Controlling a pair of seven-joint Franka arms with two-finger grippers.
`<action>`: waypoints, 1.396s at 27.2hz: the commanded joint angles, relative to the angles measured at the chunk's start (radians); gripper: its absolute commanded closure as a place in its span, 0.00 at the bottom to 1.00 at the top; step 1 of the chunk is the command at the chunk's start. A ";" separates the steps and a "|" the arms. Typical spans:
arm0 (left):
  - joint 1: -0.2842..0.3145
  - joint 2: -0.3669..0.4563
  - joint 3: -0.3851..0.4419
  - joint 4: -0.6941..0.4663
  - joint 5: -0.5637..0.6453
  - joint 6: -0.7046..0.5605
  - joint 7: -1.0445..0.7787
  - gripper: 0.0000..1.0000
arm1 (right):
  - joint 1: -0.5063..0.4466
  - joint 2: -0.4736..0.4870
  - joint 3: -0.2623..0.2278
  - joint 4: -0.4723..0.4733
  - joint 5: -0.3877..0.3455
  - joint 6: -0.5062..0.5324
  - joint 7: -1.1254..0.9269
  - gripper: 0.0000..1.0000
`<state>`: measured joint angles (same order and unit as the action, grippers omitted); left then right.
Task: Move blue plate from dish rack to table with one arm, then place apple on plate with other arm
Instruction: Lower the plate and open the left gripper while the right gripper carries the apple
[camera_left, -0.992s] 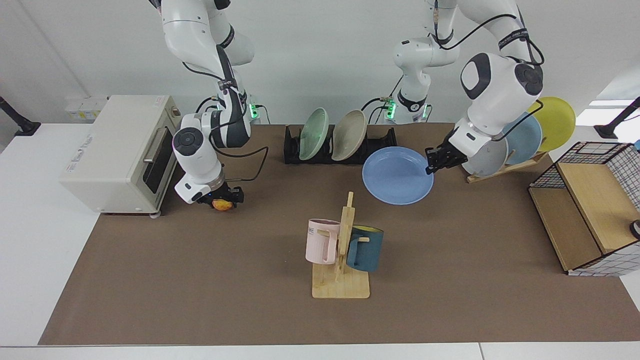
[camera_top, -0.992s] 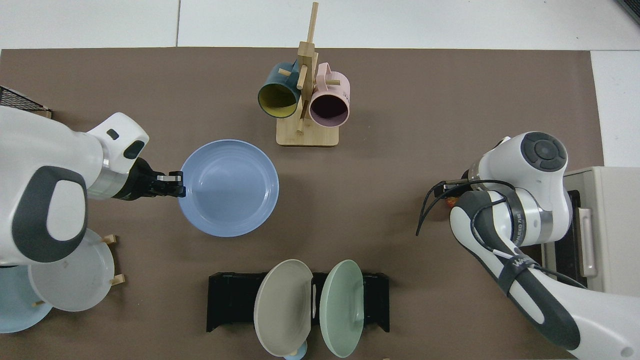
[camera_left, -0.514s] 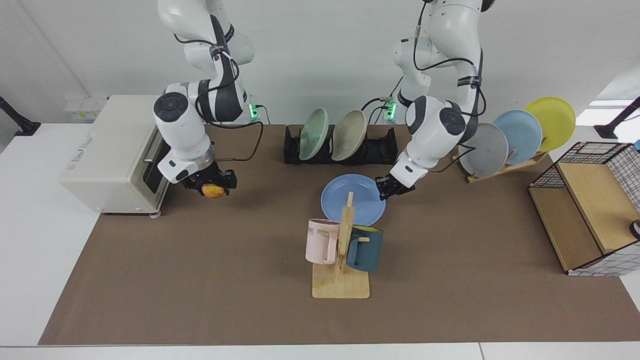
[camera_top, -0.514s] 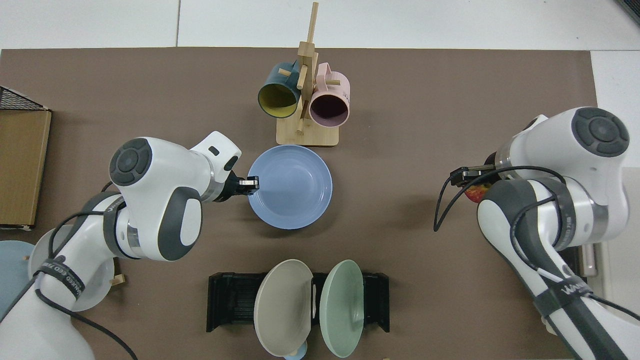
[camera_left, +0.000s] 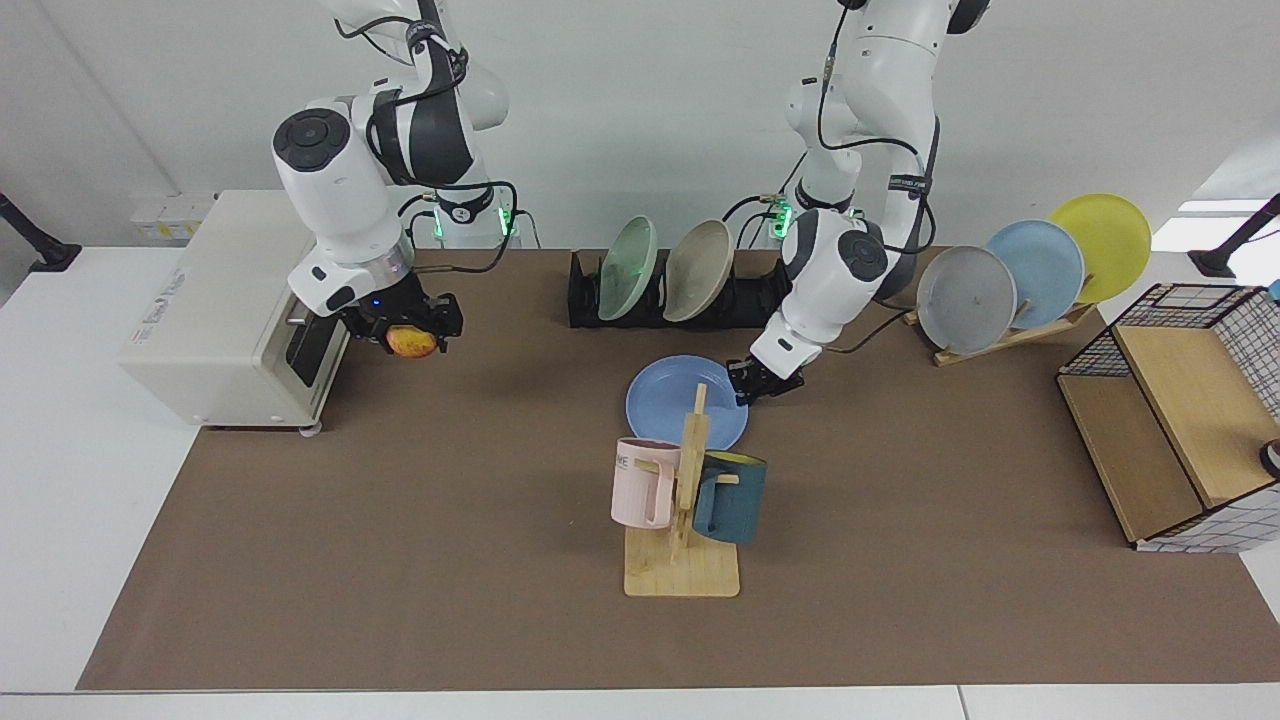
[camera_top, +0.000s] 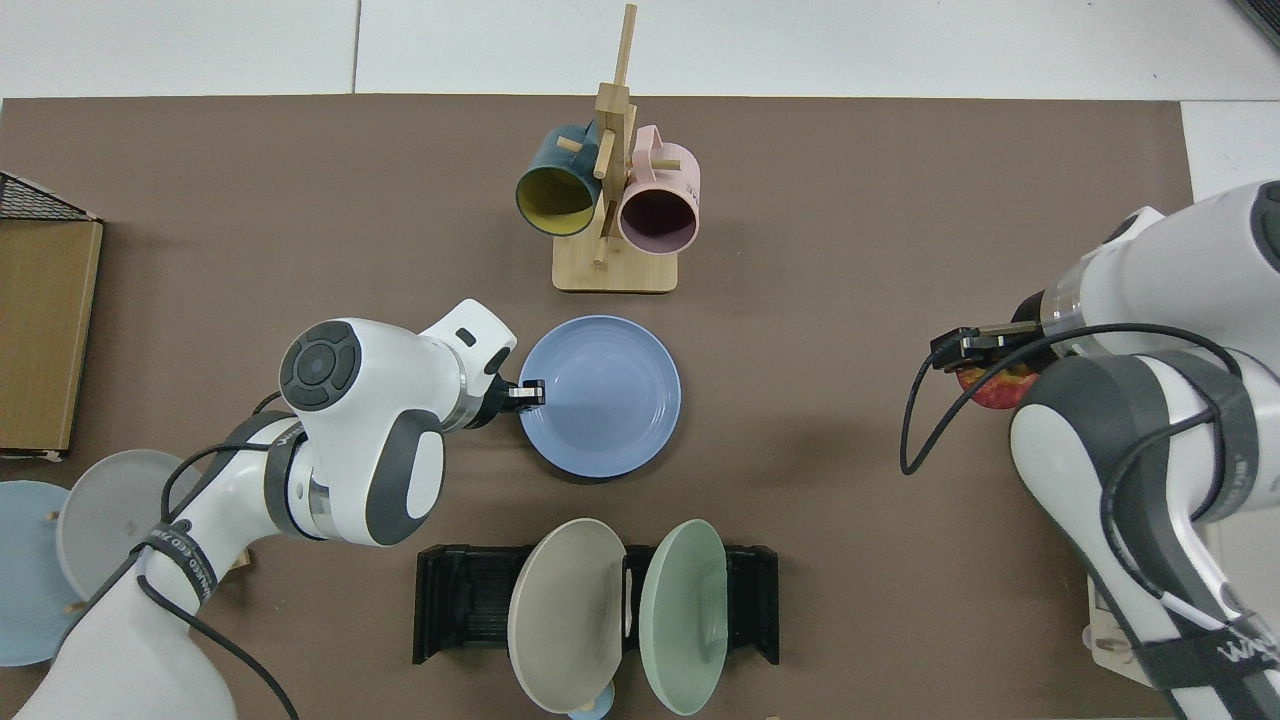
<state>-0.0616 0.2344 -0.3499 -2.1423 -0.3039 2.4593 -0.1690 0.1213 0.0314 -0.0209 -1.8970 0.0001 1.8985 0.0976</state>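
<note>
The left pincer is clamped on the rim of the blue plate, at the side edge toward the wooden plate stand, and over the last second it has carried the plate from out near the wooden plate stand to a spot just behind the mug tree, between it and the dish rack; in the top view the same pincer pinches the plate at its rim, and a thin shadow under the edge nearest the rack suggests the plate is at or just above the tabletop, though I cannot tell whether it is fully down. Well away from the mug tree, beside the toaster oven, the right pincer is closed around the apple, and it has risen from near the mat to hang clear above it. Taken together, the first step looks nearly done: what remains is for the left arm to let go and draw back, leaving the plate free for the apple, which must then travel toward the mug tree and come down inside the rim
</note>
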 joint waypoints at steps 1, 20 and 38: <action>-0.007 -0.010 -0.004 -0.016 -0.015 0.010 0.008 0.23 | 0.046 -0.007 0.001 -0.004 -0.011 -0.012 0.076 1.00; 0.006 -0.127 0.107 0.285 0.267 -0.551 -0.012 0.00 | 0.254 -0.007 0.002 0.001 -0.017 -0.013 0.372 1.00; -0.012 -0.350 0.261 0.433 0.270 -0.871 0.203 0.00 | 0.446 0.107 0.004 0.163 0.015 -0.085 0.609 1.00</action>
<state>-0.0695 -0.1354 -0.0980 -1.8209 -0.0536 1.6840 -0.0017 0.5335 0.0656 -0.0115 -1.8386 -0.0144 1.8793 0.6343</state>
